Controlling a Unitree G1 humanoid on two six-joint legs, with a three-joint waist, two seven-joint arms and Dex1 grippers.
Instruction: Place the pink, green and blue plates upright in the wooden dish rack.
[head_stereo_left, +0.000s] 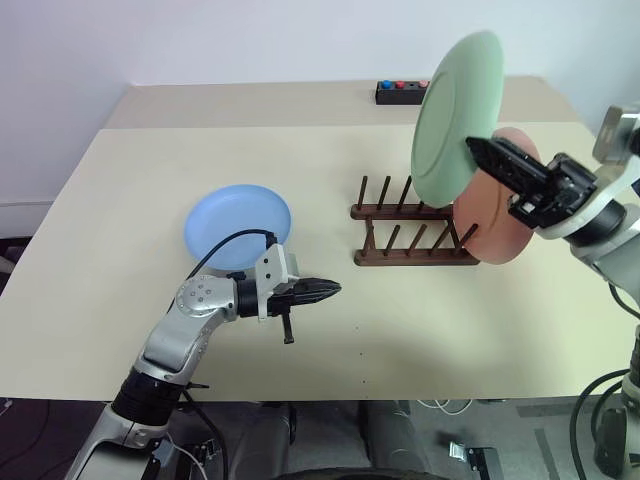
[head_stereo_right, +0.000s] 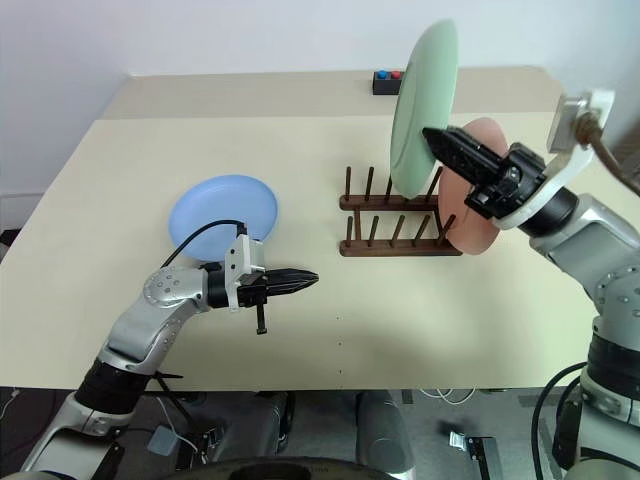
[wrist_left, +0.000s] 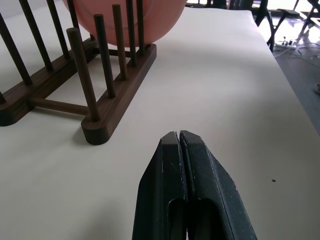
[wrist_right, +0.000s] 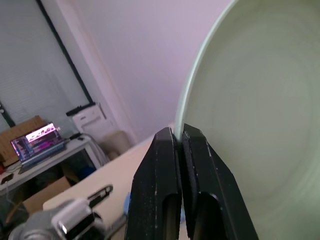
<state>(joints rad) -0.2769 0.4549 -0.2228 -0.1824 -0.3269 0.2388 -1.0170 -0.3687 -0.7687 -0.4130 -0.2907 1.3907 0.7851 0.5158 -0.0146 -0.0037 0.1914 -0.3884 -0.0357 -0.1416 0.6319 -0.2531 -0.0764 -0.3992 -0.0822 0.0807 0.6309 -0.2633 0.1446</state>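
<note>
The surface (head_stereo_left: 120, 300) carried the rack (head_stereo_left: 412, 235) near its centre. My right end effector (head_stereo_left: 472, 146) was clenched on the rim of the green plate (head_stereo_left: 452, 120), which I held upright in the air above the rack's right end. The pink plate (head_stereo_left: 497, 225) stood upright in the rack's rightmost slots, just behind the green one. The blue plate (head_stereo_left: 236, 226) lay flat at nine o'clock from the rack, well apart. My left end effector (head_stereo_left: 334, 290) hovered empty and clenched at seven o'clock from the rack, near the blue plate.
</note>
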